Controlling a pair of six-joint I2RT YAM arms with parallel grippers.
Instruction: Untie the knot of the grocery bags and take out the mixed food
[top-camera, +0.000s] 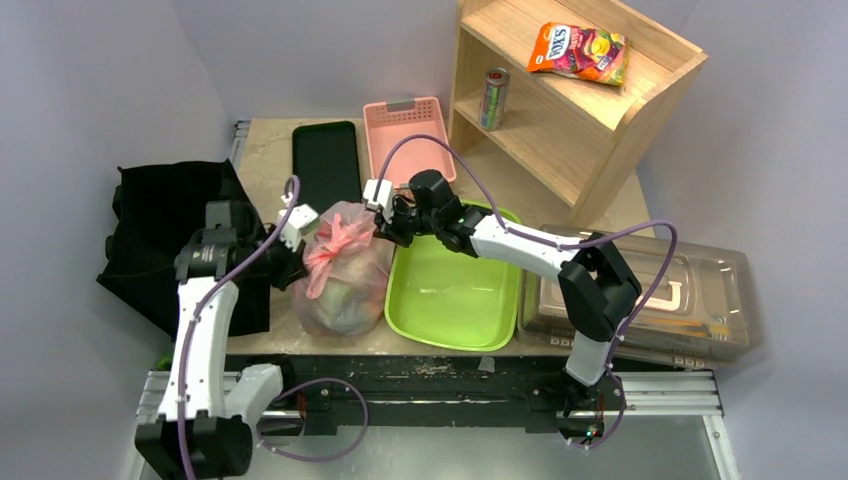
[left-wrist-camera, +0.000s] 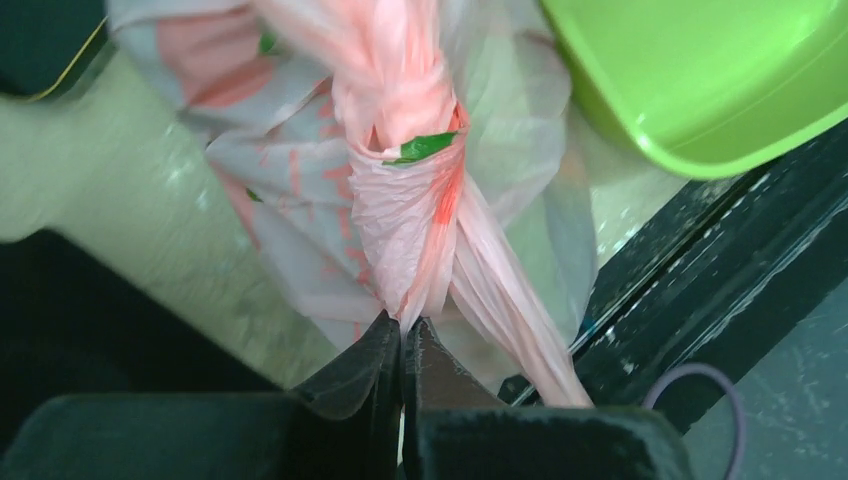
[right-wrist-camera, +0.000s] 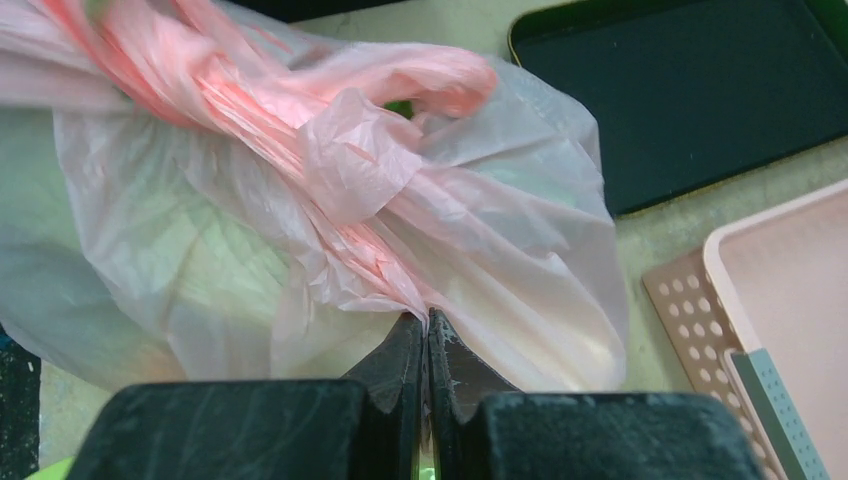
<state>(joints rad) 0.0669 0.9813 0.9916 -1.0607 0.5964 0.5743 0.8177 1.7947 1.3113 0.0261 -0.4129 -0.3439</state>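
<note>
The pink grocery bag (top-camera: 340, 285) stands tied on the table between my two arms. Its knot (top-camera: 335, 240) is a twisted bunch of handles on top, also seen close up as the knot (left-wrist-camera: 405, 130) and the knot (right-wrist-camera: 350, 160). My left gripper (left-wrist-camera: 403, 325) is shut on a pink handle strand just below the knot. My right gripper (right-wrist-camera: 428, 318) is shut on bunched pink plastic at the bag's right side. In the top view the left gripper (top-camera: 308, 243) and the right gripper (top-camera: 385, 232) flank the knot. The mixed food (top-camera: 345, 298) shows only as pale green shapes through the plastic.
A green tub (top-camera: 455, 290) lies right of the bag. Behind are a black tray (top-camera: 325, 160) and a pink basket (top-camera: 405, 135). A wooden shelf (top-camera: 570, 100) holds a striped can (top-camera: 494, 98) and a snack packet (top-camera: 580, 50). A clear lidded box (top-camera: 650, 295) sits far right, black cloth (top-camera: 160, 230) far left.
</note>
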